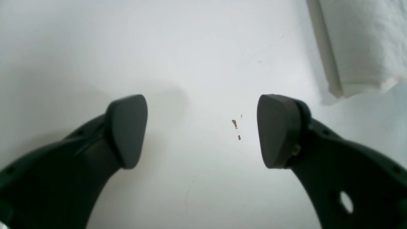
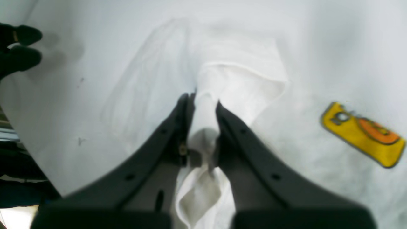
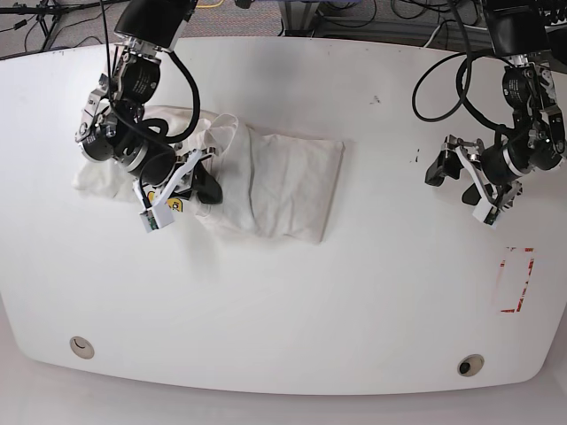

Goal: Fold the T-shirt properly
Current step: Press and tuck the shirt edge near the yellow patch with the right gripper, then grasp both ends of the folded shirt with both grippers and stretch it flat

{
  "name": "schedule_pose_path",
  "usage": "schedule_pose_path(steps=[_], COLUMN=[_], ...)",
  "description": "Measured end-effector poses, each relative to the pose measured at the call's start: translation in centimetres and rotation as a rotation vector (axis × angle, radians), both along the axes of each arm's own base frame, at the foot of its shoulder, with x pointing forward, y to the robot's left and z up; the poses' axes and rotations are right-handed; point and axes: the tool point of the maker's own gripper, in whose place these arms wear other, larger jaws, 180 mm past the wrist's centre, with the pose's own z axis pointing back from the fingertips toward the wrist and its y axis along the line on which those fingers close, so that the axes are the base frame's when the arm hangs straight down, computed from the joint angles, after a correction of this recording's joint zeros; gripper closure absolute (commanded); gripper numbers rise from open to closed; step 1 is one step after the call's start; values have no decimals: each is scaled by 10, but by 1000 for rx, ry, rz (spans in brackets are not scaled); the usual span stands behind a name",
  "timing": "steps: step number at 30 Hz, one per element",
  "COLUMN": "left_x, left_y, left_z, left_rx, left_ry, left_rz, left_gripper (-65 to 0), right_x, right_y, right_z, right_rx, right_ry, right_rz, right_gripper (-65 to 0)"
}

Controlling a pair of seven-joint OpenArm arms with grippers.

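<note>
Two dark fingers of the left gripper (image 1: 202, 130) stand wide apart in the left wrist view, with nothing between them but bare white table (image 1: 95, 47). A few small brown marks (image 1: 236, 125) lie on the surface between the tips. At the far right corner a folded edge of the T-shirt (image 1: 359, 44) shows, apart from the gripper.

In the right wrist view, the right gripper (image 2: 203, 105) is closed on a bunched fold of the off-white T-shirt (image 2: 235, 79), the cloth squeezed between its fingers and spilling out behind them. A small yellow label (image 2: 362, 135) with an orange and dark print lies on the cloth to the right. The other gripper's dark tips show at the far left edge.

From the base view, the T-shirt (image 3: 283, 181) lies partly folded on the left half of the table (image 3: 354, 292), and the right gripper (image 3: 202, 181) pinches it near its middle. The left gripper (image 3: 447, 164) hangs open over bare table at the right, well apart from the cloth. A red outlined mark (image 3: 516, 279) sits on the table near the right edge.
</note>
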Motion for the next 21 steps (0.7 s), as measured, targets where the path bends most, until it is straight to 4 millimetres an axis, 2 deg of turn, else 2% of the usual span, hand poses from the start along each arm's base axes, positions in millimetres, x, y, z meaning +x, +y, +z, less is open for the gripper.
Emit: schedule_pose_path(steps=[2,4,6,8,10,12,14,21], left_x=[0,0,2,3,4,7,11,27], left_y=[0,-2,-6,-13,-20,-30,-47,-120], left_z=[0,0,1,1,0,0,0,13], left_rx=[0,-4,-15,-33,-55,-80,-112,-215], left_ry=[0,-2,-8,-12,-14,-19,-25,-62], left_rz=[0,-4,-5,-3,-2,-3,-20,-136], left_gripper=[-511,-511,-511,-511,-511,-511,-511,-511], right_x=[2,1,0,-2,-2,-2,-3,-9], right_y=[-4,-7,-10,-14,-17,-22,-30,-43], right_z=[0,-2,-5,-6,-5,-2,4,23], right_rx=[-2,-11,-22,-33,-43,-59,-94,-175], right_ry=[1,3,15,21,16,7,-12,-69], right_rz=[-3,-5,-3,-3,-2,-4,-4,1], right_gripper=[-71,-152,-306,-415,-512,-580,-610,-612])
